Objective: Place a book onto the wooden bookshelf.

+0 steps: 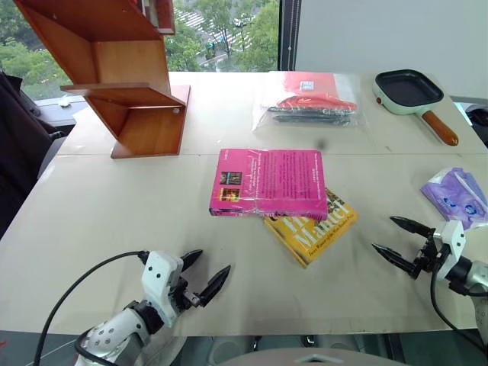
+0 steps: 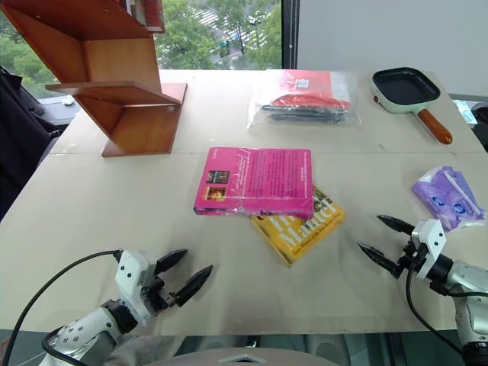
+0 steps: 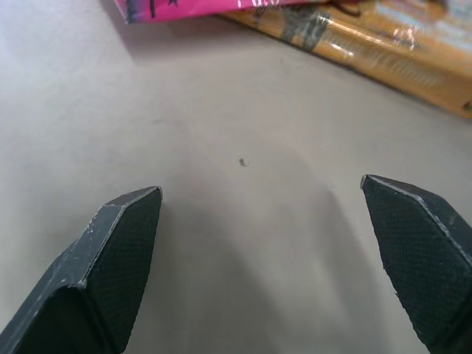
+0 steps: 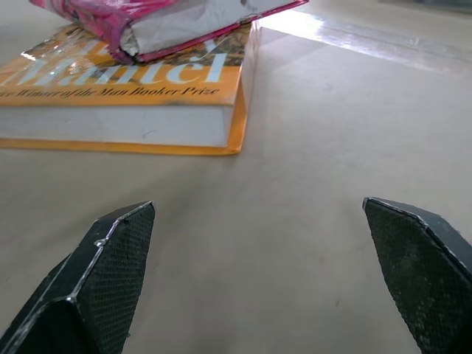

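Observation:
The magenta-pink book [image 1: 268, 182] lies flat in the middle of the table, its near right corner resting on a yellow book [image 1: 311, 227]. The reddish-brown wooden bookshelf [image 1: 114, 69] with slanted boards stands at the far left of the table. My left gripper [image 1: 203, 273] hovers open near the front edge, short of the pink book and to its left, nothing between its fingers. My right gripper [image 1: 399, 240] is open at the front right, pointing toward the yellow book [image 4: 133, 96], empty. The pink book's edge [image 3: 184, 9] shows beyond my left fingertips [image 3: 122, 236].
A clear bag with a red packet [image 1: 309, 99] lies at the back centre. A black pan with a wooden handle [image 1: 415, 95] sits at the back right. A purple wrapper [image 1: 456, 194] lies at the right edge, close to my right gripper.

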`<act>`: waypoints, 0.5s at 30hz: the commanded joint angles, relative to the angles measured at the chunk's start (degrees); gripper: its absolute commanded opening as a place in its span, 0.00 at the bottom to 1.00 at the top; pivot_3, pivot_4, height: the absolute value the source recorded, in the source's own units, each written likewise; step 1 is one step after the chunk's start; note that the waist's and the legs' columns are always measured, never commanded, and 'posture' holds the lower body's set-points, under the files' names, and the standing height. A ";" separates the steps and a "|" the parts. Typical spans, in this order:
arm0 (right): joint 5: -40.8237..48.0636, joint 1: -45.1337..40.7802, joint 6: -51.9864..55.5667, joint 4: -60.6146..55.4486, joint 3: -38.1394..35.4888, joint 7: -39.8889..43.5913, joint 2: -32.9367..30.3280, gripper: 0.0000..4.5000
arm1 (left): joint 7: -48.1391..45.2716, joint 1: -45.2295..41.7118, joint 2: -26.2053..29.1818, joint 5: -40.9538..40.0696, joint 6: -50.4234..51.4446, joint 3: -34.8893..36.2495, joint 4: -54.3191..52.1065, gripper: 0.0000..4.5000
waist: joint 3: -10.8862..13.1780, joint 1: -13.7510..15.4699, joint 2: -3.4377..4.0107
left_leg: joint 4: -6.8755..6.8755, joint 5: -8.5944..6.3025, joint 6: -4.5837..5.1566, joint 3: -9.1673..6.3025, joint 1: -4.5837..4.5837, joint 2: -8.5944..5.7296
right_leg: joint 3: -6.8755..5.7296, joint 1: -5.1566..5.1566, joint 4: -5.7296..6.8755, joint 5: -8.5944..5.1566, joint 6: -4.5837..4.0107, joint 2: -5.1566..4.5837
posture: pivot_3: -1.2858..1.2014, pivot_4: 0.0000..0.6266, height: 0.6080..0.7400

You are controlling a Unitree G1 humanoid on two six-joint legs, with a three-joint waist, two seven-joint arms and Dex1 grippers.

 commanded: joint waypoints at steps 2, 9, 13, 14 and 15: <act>1.04 0.04 -0.33 -2.05 -1.86 0.28 -0.80 1.00 | 0.46 0.68 -0.35 -2.16 0.85 0.05 -3.52 0.99 | 0.03 0.11 0.02 | 0.00 0.00 0.00 -0.02 -0.01 0.00 | -0.02 0.00 0.00 0.00 -0.01 0.00 | 0.52 0.24 1.00; 2.83 1.00 0.31 -6.99 -2.48 -0.77 -0.24 1.00 | 6.77 -3.67 -6.93 -10.61 4.79 0.39 -4.73 0.99 | 0.08 0.07 -0.01 | 0.05 0.00 0.00 0.01 -0.04 -0.02 | -0.01 0.01 0.00 0.02 0.02 -0.01 | 0.52 0.24 1.00; 7.91 4.75 3.27 -14.81 -4.09 0.49 -0.81 1.00 | 10.57 -5.50 -10.10 -22.19 9.80 2.53 -4.37 0.99 | 0.07 0.11 0.01 | 0.06 0.00 0.00 -0.09 -0.04 -0.02 | -0.06 0.00 0.06 0.14 0.23 0.00 | 0.52 0.24 1.00; 9.39 5.91 4.10 -16.82 -4.87 0.78 -0.98 1.00 | 10.03 -5.06 -10.27 -25.82 10.88 2.86 -4.10 0.99 | 0.07 0.11 0.01 | 0.06 0.00 -0.01 -0.11 -0.06 -0.02 | -0.07 -0.01 0.06 0.14 0.23 0.00 | 0.52 0.24 1.00; 10.93 7.27 5.33 -18.81 -5.60 1.29 -1.37 1.00 | 9.36 -4.62 -10.15 -28.82 12.02 3.26 -3.49 0.99 | 0.08 0.10 0.02 | 0.05 0.00 -0.01 -0.11 -0.06 -0.02 | -0.08 -0.01 0.06 0.14 0.23 0.00 | 0.52 0.24 1.00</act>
